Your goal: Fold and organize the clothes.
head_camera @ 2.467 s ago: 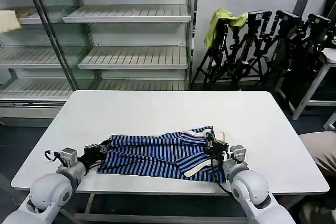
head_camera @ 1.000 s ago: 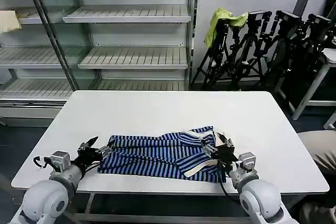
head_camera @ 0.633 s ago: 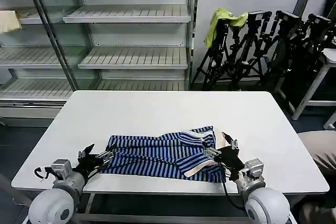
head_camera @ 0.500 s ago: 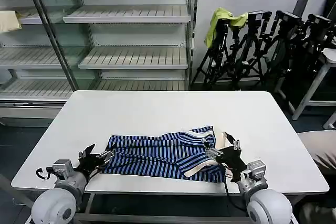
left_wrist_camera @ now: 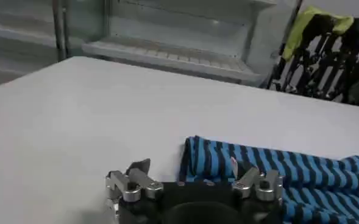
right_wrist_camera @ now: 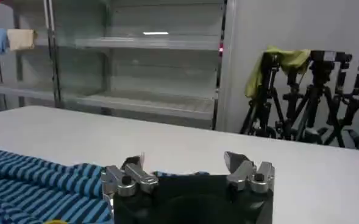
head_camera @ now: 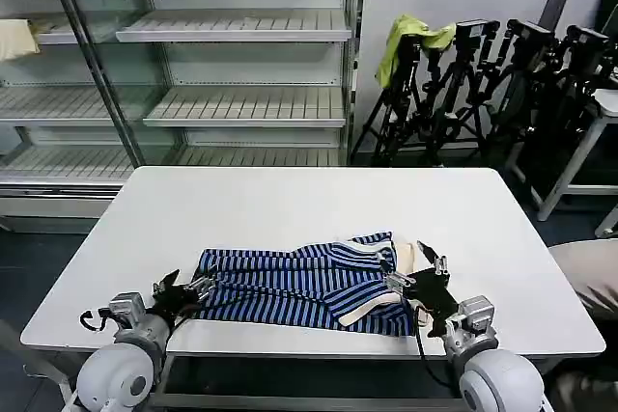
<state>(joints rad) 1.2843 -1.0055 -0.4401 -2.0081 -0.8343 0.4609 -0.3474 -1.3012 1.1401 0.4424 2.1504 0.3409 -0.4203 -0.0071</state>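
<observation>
Both tools spread, left tool [left_wrist_camera: 191,182], right tool [right_wrist_camera: 188,173], beside striped shirt [head_camera: 299,285]

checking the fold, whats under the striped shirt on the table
The striped shirt lies bunched on the white table, a cream edge poking out at its right end. Anything beneath the fabric is covered. The left claw and right claw sit open at its ends, holding nothing.

Shirt [head_camera: 299,287]: lying folded into a band near the 6 o'clock edge of the white desk [head_camera: 290,209].
Left end effector [head_camera: 186,290]: sitting open at the shirt's 9 o'clock end.
Right end effector [head_camera: 421,275]: sitting open at its 3 o'clock end.
</observation>
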